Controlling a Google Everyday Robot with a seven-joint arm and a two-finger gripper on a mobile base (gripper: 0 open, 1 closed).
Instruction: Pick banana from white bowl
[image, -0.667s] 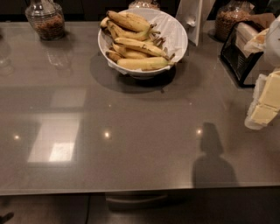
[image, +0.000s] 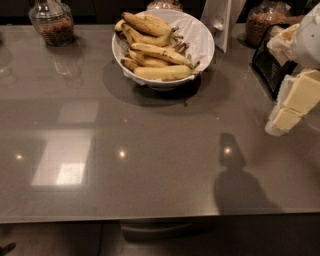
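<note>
Camera view looks down on my glossy grey desk (image: 150, 165), and I read it from the left. At the far left corner stands a glass jar (image: 51, 22) with brown contents, its faint reflection lying on the surface in front of it. Pale patches of reflected light sit on the near-left part of the desk. Further right, at the far middle, is the white bowl (image: 204, 40), wide and deep, lined with crinkled white paper, with a dark round shadow spread on the desk around its base. The bananas (image: 155, 52) are piled inside it, yellow with brown marks, lying mostly crosswise with their stems toward the right. The topmost ones rise above the rim at the back left. Just behind the bowl's right side I see a white upright panel (image: 218, 20), and beyond that a second glass jar (image: 264, 25), also with brown contents. A black rack (image: 272, 65) stands near the right edge. In front of it, at the right border and well apart from the bowl, hangs the gripper (image: 287, 112), a set of cream-coloured blocks slanting down and leftward from the white arm (image: 310, 35). From here I cannot tell whether it is spread or pressed together. A dark shadow (image: 240, 185) lies on the near-right desk.
</note>
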